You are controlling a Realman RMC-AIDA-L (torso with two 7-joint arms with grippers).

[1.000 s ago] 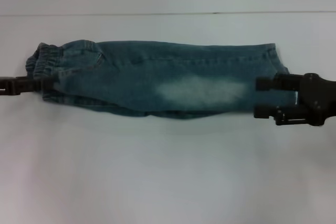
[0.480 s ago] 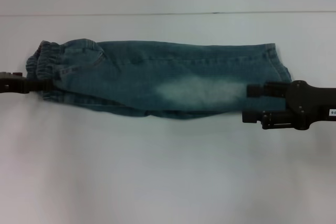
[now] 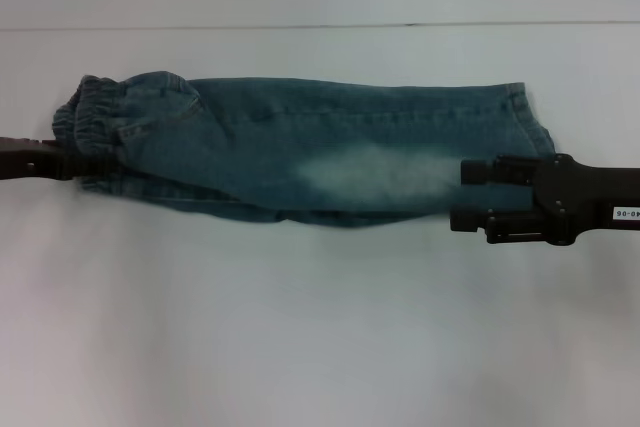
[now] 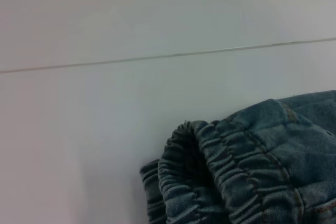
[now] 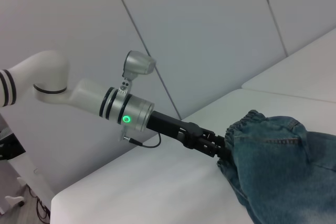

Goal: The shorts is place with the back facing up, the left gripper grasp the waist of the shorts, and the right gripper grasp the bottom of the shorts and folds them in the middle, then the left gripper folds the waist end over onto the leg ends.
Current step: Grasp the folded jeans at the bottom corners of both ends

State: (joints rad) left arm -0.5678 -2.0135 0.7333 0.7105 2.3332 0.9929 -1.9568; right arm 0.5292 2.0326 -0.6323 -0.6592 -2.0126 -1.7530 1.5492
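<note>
The shorts (image 3: 310,152) lie folded lengthwise into a long band on the white table (image 3: 320,327), stretched between the two grippers. The left gripper (image 3: 85,162) comes in from the left edge of the head view, and its tips are buried in the ruffled waist (image 3: 95,127), with the jaws open at that band. The right wrist view agrees: the dark claw (image 5: 220,148) ends right at the gathered denim (image 5: 247,124), with the silver collar (image 5: 128,111) and its green light farther back along the arm. The left wrist view shows only the crinkled waist (image 4: 220,177) bunched up close against the table, and none of that arm's own fingers.

At the other end, the right gripper (image 3: 462,197) lies over the leg end of the shorts. One prong rests over the pale bleached patch (image 3: 375,172), the other along the near edge of the fabric. The hem (image 3: 525,122) lies just beyond the prongs, on the far side. Whether those jaws actually pinch the cloth cannot be told. A white label (image 3: 624,214) shows on the arm behind them.
</note>
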